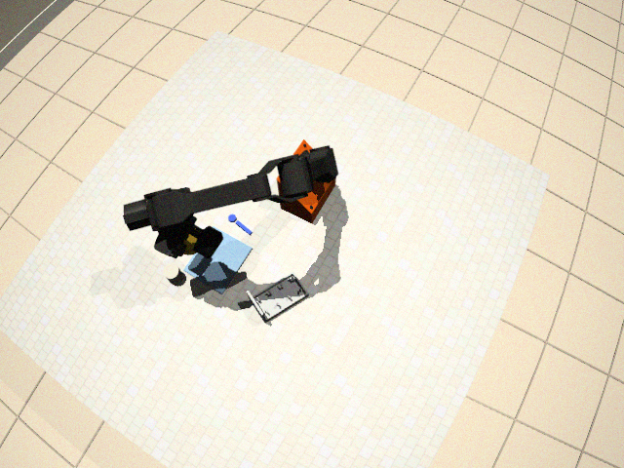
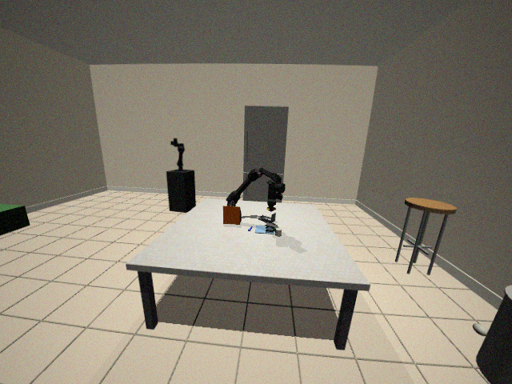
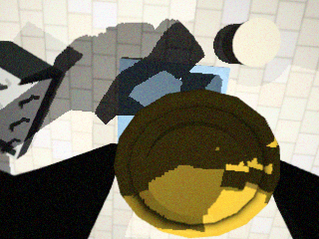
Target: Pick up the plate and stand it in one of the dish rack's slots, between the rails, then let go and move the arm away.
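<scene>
My gripper (image 1: 191,243) (image 2: 271,207) (image 3: 192,159) is shut on the yellow round plate (image 1: 190,245) (image 2: 270,209) (image 3: 184,191), with one finger at each side of its rim. The plate is held off the table, roughly flat, its face showing in the wrist view. The dish rack (image 1: 255,305) (image 2: 273,216) (image 3: 43,107) stands apart from the gripper, to its lower right in the top view and at the left edge of the wrist view. It has a tall end wall and small pegs. Its slots are too small to make out clearly, and part of it is cut off in the wrist view.
A light blue mat (image 1: 235,251) (image 2: 260,230) (image 3: 205,70) lies below the plate. A pale cylinder (image 2: 278,233) (image 3: 256,42) stands beside the mat. A blue spoon-like object (image 1: 243,227) (image 2: 250,228) lies between the mat and the arm's orange base (image 2: 231,215).
</scene>
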Action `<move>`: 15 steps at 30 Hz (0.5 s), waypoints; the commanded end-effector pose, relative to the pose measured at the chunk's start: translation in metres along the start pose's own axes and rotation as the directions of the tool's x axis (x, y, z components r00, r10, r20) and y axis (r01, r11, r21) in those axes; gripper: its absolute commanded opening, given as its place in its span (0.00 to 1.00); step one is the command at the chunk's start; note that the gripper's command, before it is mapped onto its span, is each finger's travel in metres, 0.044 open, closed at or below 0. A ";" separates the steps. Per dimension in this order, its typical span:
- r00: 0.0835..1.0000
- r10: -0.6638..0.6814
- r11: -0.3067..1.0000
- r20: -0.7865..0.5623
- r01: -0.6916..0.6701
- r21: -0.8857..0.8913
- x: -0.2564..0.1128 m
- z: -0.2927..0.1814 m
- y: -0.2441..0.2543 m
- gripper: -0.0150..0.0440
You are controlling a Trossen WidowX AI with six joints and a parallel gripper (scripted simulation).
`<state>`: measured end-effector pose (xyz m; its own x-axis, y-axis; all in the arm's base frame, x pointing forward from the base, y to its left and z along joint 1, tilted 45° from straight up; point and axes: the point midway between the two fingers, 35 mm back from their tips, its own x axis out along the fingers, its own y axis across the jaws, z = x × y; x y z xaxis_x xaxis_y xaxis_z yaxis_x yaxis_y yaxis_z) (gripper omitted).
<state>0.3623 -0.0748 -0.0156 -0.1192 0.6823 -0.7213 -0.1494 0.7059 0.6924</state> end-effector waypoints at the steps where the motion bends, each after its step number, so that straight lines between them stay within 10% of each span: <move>1: 1.000 -0.001 1.000 -0.006 0.001 0.019 -0.006 -0.001 0.004 0.25; 15: 1.000 -0.005 0.877 -0.006 0.007 0.481 -0.018 -0.010 0.075 0.25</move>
<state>0.3508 -0.0465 0.0349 -0.1222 0.6744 -0.7282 0.2181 0.7340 0.6432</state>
